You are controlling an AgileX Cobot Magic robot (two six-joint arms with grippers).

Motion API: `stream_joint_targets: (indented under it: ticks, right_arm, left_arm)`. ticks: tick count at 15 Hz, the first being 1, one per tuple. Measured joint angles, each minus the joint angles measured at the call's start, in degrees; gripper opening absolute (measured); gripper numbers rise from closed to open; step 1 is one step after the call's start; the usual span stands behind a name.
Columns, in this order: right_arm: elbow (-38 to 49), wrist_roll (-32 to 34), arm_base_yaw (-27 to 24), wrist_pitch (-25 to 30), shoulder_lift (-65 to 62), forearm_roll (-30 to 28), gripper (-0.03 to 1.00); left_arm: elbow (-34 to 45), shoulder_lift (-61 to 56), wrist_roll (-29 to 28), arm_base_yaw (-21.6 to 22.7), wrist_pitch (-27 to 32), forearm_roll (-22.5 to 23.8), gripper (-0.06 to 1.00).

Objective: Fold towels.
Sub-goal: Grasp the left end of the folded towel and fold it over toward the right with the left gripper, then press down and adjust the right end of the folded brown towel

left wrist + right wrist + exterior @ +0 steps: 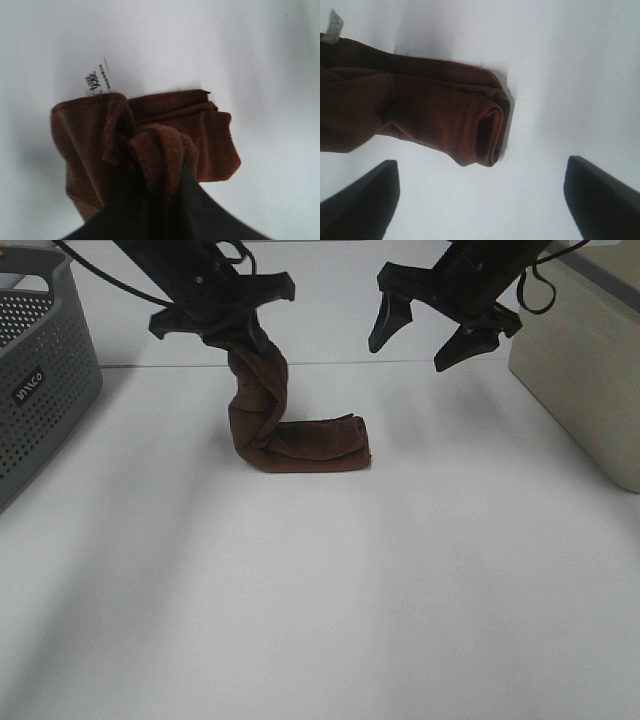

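Towel of dark reddish-brown terry cloth (310, 443) lies part-folded on the plain white table (350, 590), one end pinched tight and held up by the left gripper (232, 335), presumably for laying over the fold, while the right gripper (412, 355) hangs spread and empty alongside.

Reddish-brown towel (310, 443), white tag (98, 79) with perhaps black print, grey perforated basket (50, 390).

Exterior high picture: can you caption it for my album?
Left gripper holds a brown towel by one end; right gripper hangs open.
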Motion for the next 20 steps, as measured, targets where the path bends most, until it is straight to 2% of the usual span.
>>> stream_joint_targets:
  ticks: [1,2,4,6,9,11,14,17,19,20]
  right_arm:
    - [0.0,1.6,0.0,0.69,-0.92,-1.6,0.84]
    - [0.0,2.81,0.0,1.26,-1.55,-3.27,0.84]
    - [0.0,3.72,0.0,2.86,-1.83,-5.56,0.84]
    - [0.0,4.13,0.0,3.95,-1.83,-6.3,0.84]
    - [0.0,4.18,0.0,3.78,-1.83,-4.18,0.84]
    - [0.0,0.34,0.0,2.06,-0.63,4.3,0.84]
    - [0.0,-13.58,0.0,1.6,4.58,26.81,0.84]
    - [0.0,-25.5,0.06,1.43,10.26,46.64,0.83]
    - [0.0,-27.62,0.46,1.26,13.58,51.45,0.83]
    - [0.0,-27.22,0.46,2.01,15.36,51.22,0.83]
  left_arm:
    - [0.0,1.43,-2.06,-1.32,-1.32,-0.29,0.12]
    - [0.0,2.75,-4.18,-2.41,-2.58,-1.09,0.2]
    - [0.0,4.7,-7.28,-3.9,-5.1,-3.72,0.45]
    - [0.0,4.76,-7.62,-4.47,-8.25,-6.25,0.63]
    - [-0.23,1.95,-5.5,-3.09,-8.59,-6.42,0.68]
    - [-0.29,-0.92,-2.52,0.0,-7.73,-4.64,0.68]
    - [-0.74,-4.64,0.23,4.93,-6.3,-2.52,0.68]
    - [-0.74,-5.44,0.46,7.05,-5.04,-1.32,0.68]
    - [-0.74,-5.39,0.46,7.22,-4.64,-0.92,0.68]
    - [-0.74,-5.39,0.46,7.22,-4.64,-0.74,0.68]
